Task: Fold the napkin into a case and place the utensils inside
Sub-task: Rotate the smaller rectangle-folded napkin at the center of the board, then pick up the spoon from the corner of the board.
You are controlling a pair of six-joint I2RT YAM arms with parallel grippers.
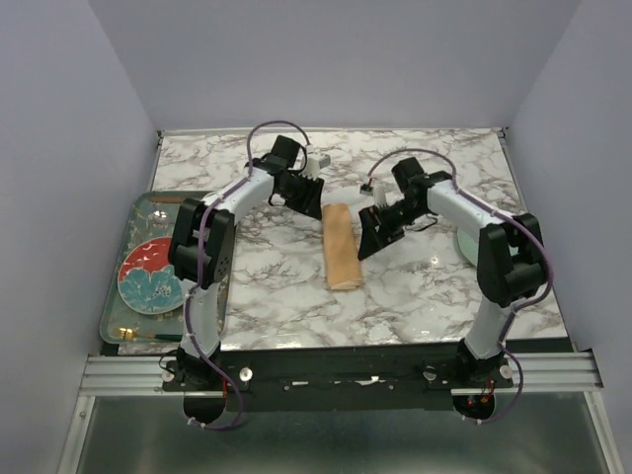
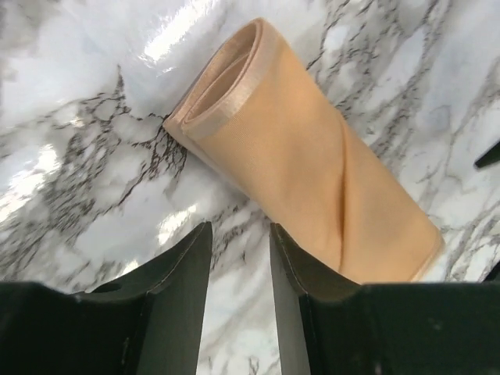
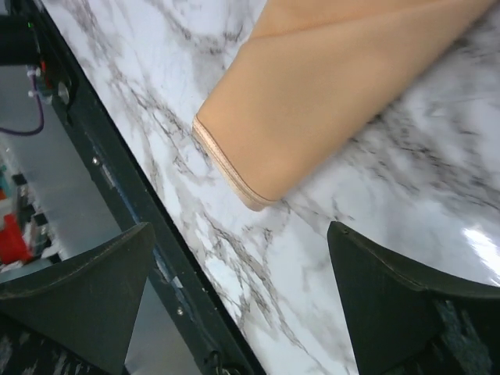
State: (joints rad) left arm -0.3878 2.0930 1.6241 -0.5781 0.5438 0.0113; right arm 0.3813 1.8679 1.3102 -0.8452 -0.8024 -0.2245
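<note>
Where the marble table (image 1: 276,296) lies between the two arms, the case (image 1: 342,247) rests flat. It is a narrow peach-orange rectangle running near-to-far, layered, with one lengthwise crease and a satin-hemmed open end. Left gripper (image 1: 310,196) sits just left of its far end, jaws partly spread, empty. Right gripper (image 1: 371,235) is just right of it, jaws spread wide, empty.

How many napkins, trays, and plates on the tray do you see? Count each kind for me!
Napkin: 1
Tray: 1
Plate on the tray: 1, a red and blue-green plate
Total: 3
</note>
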